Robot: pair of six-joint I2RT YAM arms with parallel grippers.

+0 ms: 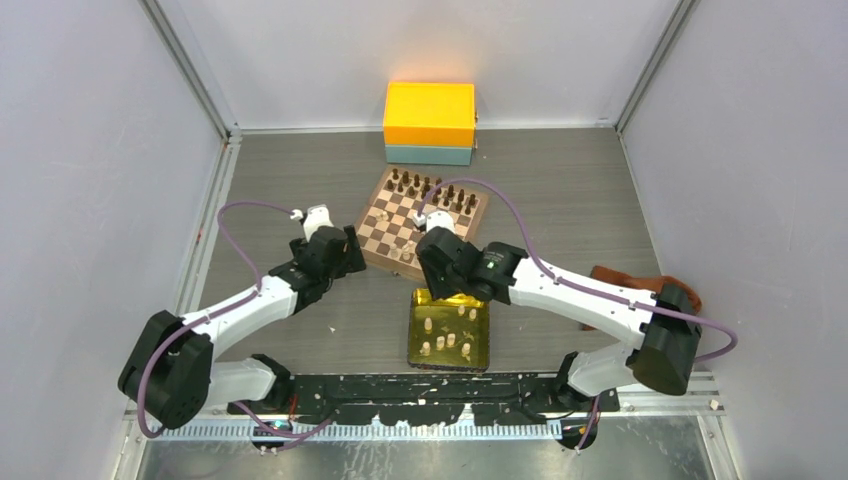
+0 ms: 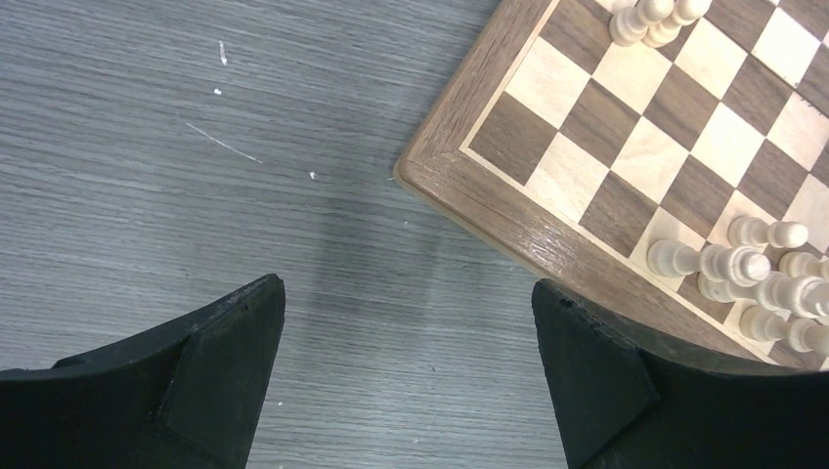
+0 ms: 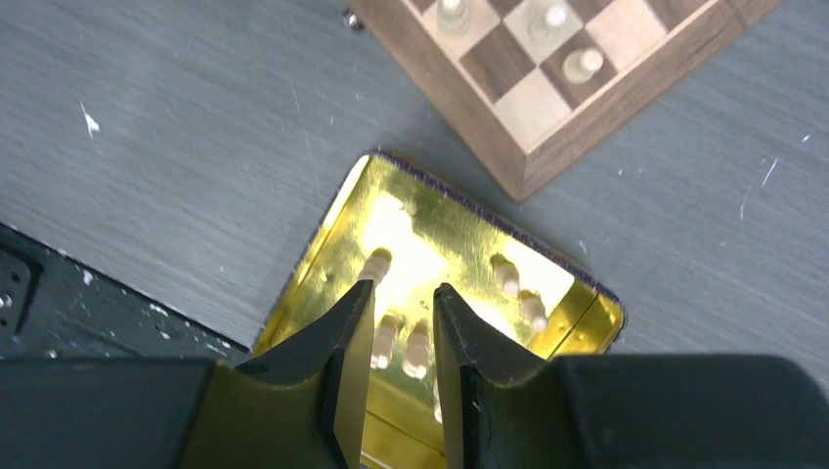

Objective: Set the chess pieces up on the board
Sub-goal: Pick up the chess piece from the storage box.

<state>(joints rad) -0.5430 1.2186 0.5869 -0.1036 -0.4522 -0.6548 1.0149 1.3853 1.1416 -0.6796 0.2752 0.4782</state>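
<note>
Right wrist view puts the right claw point(image 3: 403, 290) above the gold tin tray point(image 3: 469, 230). Its two fingers stand a narrow way apart with nothing pinched between them. Through that gap the tray floor shows, and two of the pale chess pieces point(image 3: 417, 349) lie directly beneath the tips. Another cream piece lies just ahead of one fingertip, and two more lie off to the other side, all inside the tray. Beyond the tray, ahead of this claw, a corner of the board point(image 3: 547, 147) juts in, kept apart from the tray by a strip of grey table point(image 3: 196, 147); three cream pieces stand on squares near that corner. In the left wrist view the left claw point(image 2: 408, 286) is spread wide and holds nothing, hanging over bare table. The board's corner lies ahead of it and to its right, and a crowded cluster of cream pieces sits on the squares just beside its right finger. From above, the dark brown pieces point(image 1: 430, 188) line the board's far side, beyond both claws.
</note>
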